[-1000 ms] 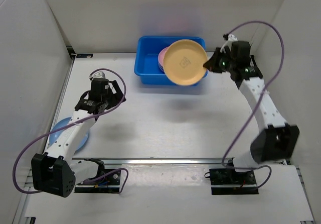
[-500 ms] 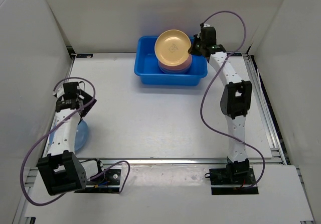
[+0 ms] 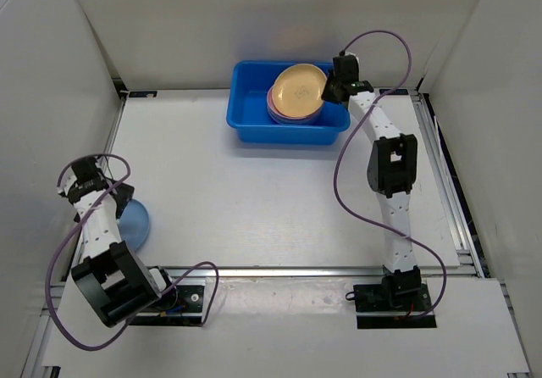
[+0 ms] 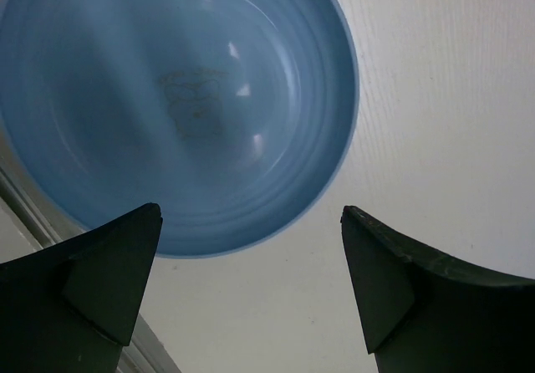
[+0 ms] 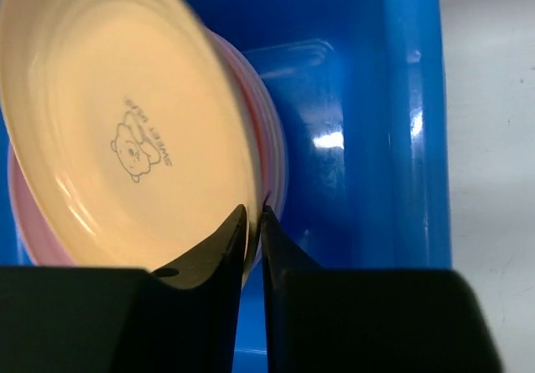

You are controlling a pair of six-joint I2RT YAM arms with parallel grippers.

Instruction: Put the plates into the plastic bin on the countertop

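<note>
The blue plastic bin [image 3: 250,117] stands at the back of the white countertop [image 3: 254,191]. Inside it, an orange-yellow plate [image 3: 298,90] lies tilted on a stack of pink plates [image 3: 273,107]. My right gripper [image 3: 332,90] reaches over the bin's right end. In the right wrist view, that gripper [image 5: 255,214] is shut on the yellow plate's [image 5: 125,139] rim, above the pink stack [image 5: 274,160] and the bin wall [image 5: 401,139]. At the left edge a light blue plate [image 3: 137,222] rests on the countertop. My left gripper [image 4: 251,208] hangs open just beside this plate [image 4: 175,97].
White walls enclose the countertop on three sides; the left wall is close to the left arm [image 3: 97,225]. A metal rail [image 3: 279,269] runs along the near edge in front of the arm bases. Purple cables loop from both arms.
The right arm carried the yellow plate from the bin's right side over it and lowered it onto the pink stack. The left arm swung back left to the light blue plate.
</note>
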